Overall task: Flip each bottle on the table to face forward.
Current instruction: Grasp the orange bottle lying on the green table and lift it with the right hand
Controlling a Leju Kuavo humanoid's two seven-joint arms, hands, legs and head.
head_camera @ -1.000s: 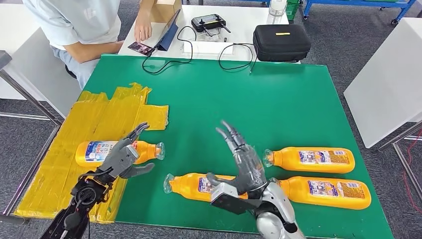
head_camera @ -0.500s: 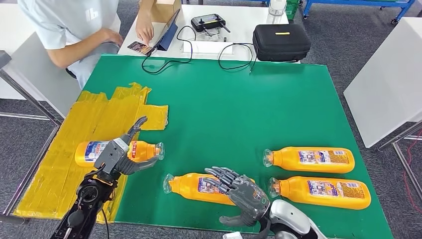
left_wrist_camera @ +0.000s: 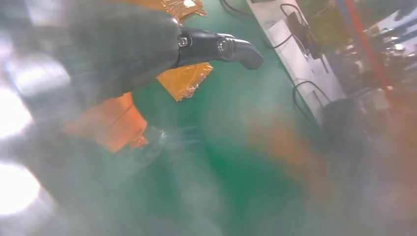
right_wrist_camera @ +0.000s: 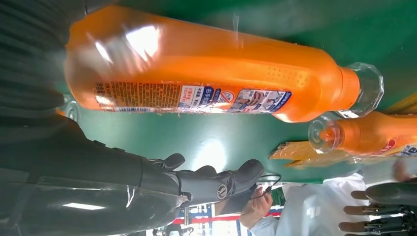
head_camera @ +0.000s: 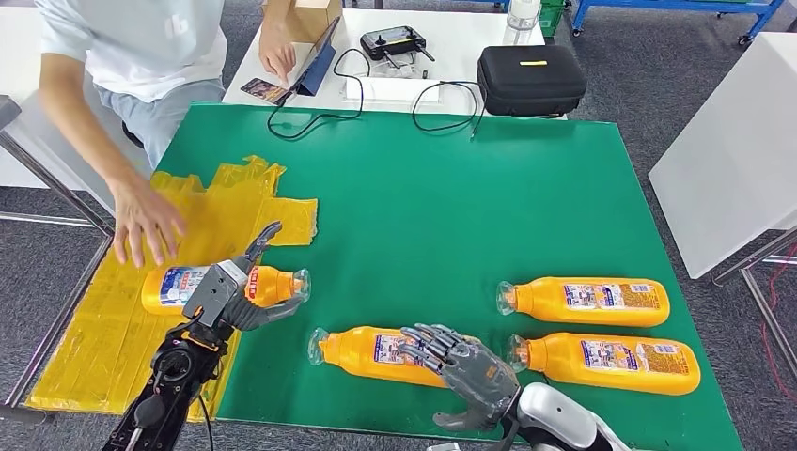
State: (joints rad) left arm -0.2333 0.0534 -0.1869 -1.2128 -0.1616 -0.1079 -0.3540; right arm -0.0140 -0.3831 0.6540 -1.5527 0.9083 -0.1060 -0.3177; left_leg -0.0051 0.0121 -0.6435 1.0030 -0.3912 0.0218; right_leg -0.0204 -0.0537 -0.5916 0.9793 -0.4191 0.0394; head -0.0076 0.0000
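Observation:
Four orange bottles lie on their sides on the green table [head_camera: 423, 188]. The left bottle [head_camera: 174, 285] rests on yellow tape; my left hand [head_camera: 226, 296] straddles its shoulder with fingers spread, one finger [left_wrist_camera: 216, 46] pointing away and the thumb in front of the neck. The middle bottle [head_camera: 367, 349] lies at the front; my right hand [head_camera: 465, 365] hovers low over its base end, fingers spread above it and not closed around it. In the right wrist view this bottle [right_wrist_camera: 196, 73] shows a strip of small print. Two more bottles [head_camera: 587, 301] [head_camera: 611, 362] lie at the right, caps pointing left.
A person's hand [head_camera: 146, 221] hovers over the yellow tape [head_camera: 216, 207] just beyond the left bottle. At the far end, a white table carries a black case [head_camera: 531, 80], cables and a tablet. Another white table [head_camera: 733, 160] stands to the right.
My right hand has dropped from raised and upright to low over the middle bottle. My left hand has barely moved at the left bottle. The person's hand has reached out over the tape.

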